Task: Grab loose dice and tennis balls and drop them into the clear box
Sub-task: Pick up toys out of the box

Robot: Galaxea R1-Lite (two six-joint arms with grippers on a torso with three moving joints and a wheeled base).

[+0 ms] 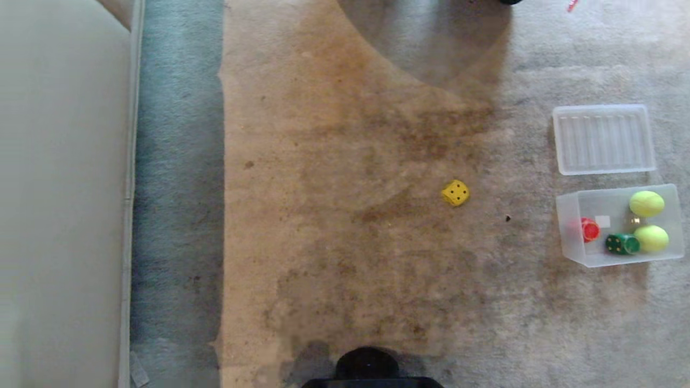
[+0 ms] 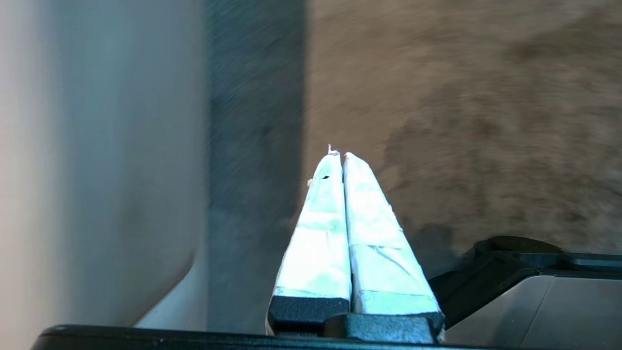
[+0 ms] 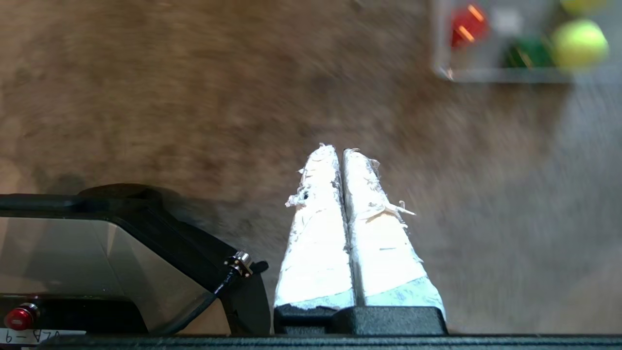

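Note:
A yellow die (image 1: 456,193) lies loose on the carpet, mid-right in the head view. The clear box (image 1: 569,226) stands at the right edge and holds a red die (image 1: 590,230), a dark green die (image 1: 621,243) and two tennis balls (image 1: 646,203) (image 1: 651,238). The right wrist view also catches the clear box (image 3: 440,43) with the red die (image 3: 467,25), the green die (image 3: 526,52) and a tennis ball (image 3: 578,43). Neither arm shows in the head view. My left gripper (image 2: 338,154) and my right gripper (image 3: 336,148) hang shut and empty over carpet.
The flat ribbed lid (image 1: 602,139) lies on the carpet just beyond the box. A pale sofa or wall panel (image 1: 59,188) runs along the left with a grey carpet strip beside it. My dark base (image 1: 371,371) shows at the near edge.

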